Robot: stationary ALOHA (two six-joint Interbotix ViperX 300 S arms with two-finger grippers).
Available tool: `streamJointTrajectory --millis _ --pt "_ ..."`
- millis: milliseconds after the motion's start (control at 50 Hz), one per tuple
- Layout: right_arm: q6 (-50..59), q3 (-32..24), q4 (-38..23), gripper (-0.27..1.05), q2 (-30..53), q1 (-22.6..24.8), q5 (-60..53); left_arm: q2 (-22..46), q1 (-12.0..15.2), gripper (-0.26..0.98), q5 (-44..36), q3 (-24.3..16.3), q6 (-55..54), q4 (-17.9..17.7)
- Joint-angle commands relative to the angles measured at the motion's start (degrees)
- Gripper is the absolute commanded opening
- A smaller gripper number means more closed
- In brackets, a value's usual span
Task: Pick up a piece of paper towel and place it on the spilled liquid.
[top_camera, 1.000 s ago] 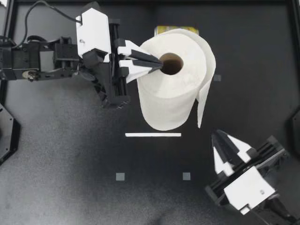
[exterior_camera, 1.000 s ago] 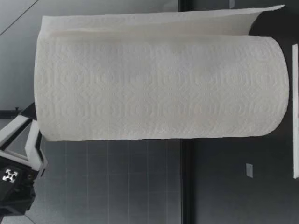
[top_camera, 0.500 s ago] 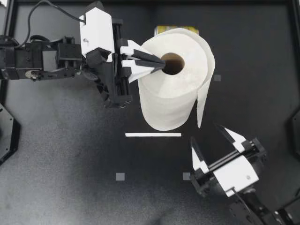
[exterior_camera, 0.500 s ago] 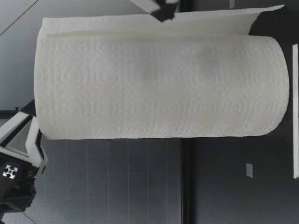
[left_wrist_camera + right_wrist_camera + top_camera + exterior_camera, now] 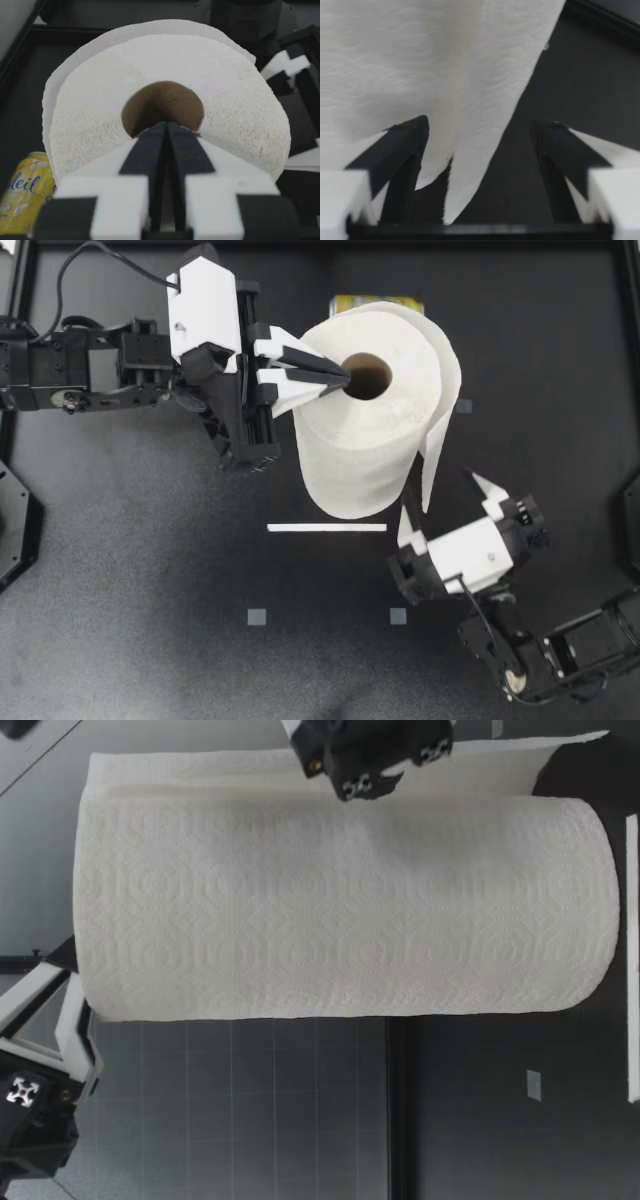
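An upright white paper towel roll [image 5: 365, 410] stands at the table's middle back, and a loose sheet [image 5: 438, 440] hangs down its right side. My left gripper [image 5: 343, 380] is shut, its tips resting at the rim of the roll's cardboard core [image 5: 162, 107]. My right gripper [image 5: 440, 497] is open just in front of the roll's right side. In the right wrist view the loose sheet's lower corner [image 5: 485, 100] hangs between the open fingers [image 5: 402, 150], touching neither. The low view shows the roll [image 5: 350, 910] with my right gripper's dark body beside it.
A yellow can [image 5: 375, 302] lies behind the roll, also beside it in the left wrist view as the can [image 5: 25, 197]. A white strip [image 5: 326, 528] lies in front of the roll. Two small grey squares [image 5: 257, 617] mark the black table nearer the front.
My right gripper opened wide, turned and moved down and left to the roll, its fingers now on either side of the hanging sheet. The left gripper stayed at the core.
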Motion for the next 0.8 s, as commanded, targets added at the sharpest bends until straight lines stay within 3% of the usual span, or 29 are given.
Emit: streamJointTrajectory --millis 0,340,780 --pt "0.09 0.09 -0.09 0.76 -1.41 -1.05 0.18 0.09 0.26 0.15 0.62 0.18 -0.09 -0.09" --pt "0.18 2.81 -0.62 0.76 -5.45 -2.55 2.81 -0.53 0.26 0.15 0.62 0.97 -0.18 -0.26" --pt "0.0 3.08 -6.42 0.75 -7.03 -7.29 2.02 -0.62 0.26 0.15 0.09 1.49 -0.18 -0.44"
